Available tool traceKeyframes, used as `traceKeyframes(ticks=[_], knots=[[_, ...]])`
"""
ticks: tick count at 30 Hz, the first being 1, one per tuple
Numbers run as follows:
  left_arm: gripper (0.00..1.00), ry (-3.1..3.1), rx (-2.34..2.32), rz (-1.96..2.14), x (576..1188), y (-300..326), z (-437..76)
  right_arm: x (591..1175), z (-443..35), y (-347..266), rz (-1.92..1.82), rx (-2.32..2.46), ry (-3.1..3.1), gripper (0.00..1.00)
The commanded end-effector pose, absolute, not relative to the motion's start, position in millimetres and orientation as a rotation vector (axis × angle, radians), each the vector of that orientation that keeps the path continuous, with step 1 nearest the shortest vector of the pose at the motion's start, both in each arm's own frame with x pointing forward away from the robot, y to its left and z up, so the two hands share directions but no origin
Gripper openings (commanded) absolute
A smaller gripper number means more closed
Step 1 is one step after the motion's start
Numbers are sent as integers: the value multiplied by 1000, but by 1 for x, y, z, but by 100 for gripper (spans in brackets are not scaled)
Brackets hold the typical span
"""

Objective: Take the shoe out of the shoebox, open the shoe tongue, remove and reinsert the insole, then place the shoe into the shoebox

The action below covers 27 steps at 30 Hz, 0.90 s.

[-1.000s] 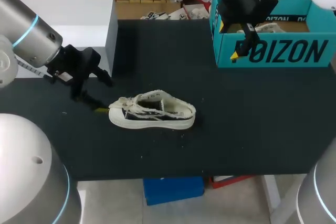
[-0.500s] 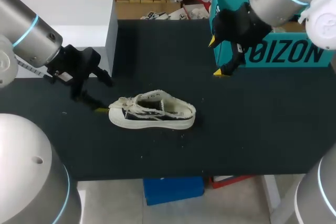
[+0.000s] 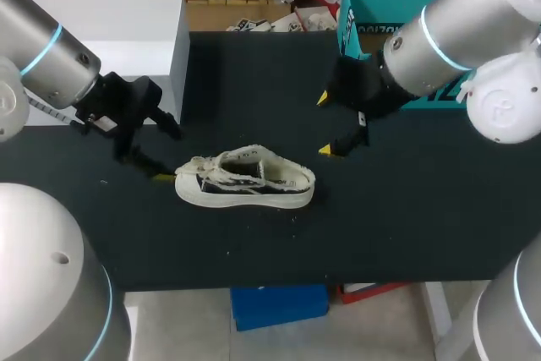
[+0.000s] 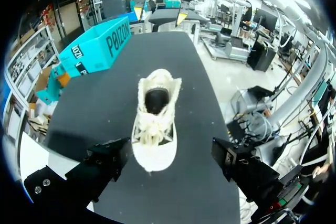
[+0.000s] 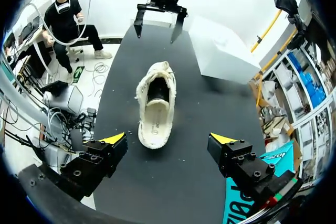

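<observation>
Shoe (image 3: pixel 245 181) stands on its sole on the dark tabletop (image 3: pixel 406 209), out of the teal shoebox (image 3: pixel 363 19). At its toe sits the left hand (image 3: pixel 163 154), fingers spread wide and holding nothing. In its wrist view the toe lies between the two fingers with a gap on each side. The right hand (image 3: pixel 324 124) hangs near the heel, between shoe and shoebox, also spread and empty. The shoe's opening faces it, and the shoebox stands just behind this hand.
</observation>
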<state>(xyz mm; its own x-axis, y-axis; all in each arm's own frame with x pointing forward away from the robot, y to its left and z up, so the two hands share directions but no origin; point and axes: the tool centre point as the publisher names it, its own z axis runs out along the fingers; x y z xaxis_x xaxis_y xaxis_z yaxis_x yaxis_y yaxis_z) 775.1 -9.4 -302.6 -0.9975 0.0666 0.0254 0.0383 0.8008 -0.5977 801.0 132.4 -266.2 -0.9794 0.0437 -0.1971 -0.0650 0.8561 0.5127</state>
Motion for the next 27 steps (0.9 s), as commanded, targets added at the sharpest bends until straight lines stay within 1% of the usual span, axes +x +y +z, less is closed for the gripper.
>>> traceKeyframes(ticks=[1, 9, 10, 21, 27], knots=[[100, -2941, -87, 974, 775, -10, -304, 800, -293, 143, 838, 25, 2789, 100], [100, -2941, -87, 974, 775, -10, -304, 794, -309, 153, 901, 26, 2792, 100], [100, -2941, -87, 974, 775, -10, -304, 794, -310, 153, 856, 27, 2812, 100], [100, -2941, -87, 974, 775, -10, -304, 794, -310, 153, 856, 27, 2812, 100], [100, -2941, -87, 974, 775, -10, -304, 794, -331, 155, 1023, 77, 2774, 100]])
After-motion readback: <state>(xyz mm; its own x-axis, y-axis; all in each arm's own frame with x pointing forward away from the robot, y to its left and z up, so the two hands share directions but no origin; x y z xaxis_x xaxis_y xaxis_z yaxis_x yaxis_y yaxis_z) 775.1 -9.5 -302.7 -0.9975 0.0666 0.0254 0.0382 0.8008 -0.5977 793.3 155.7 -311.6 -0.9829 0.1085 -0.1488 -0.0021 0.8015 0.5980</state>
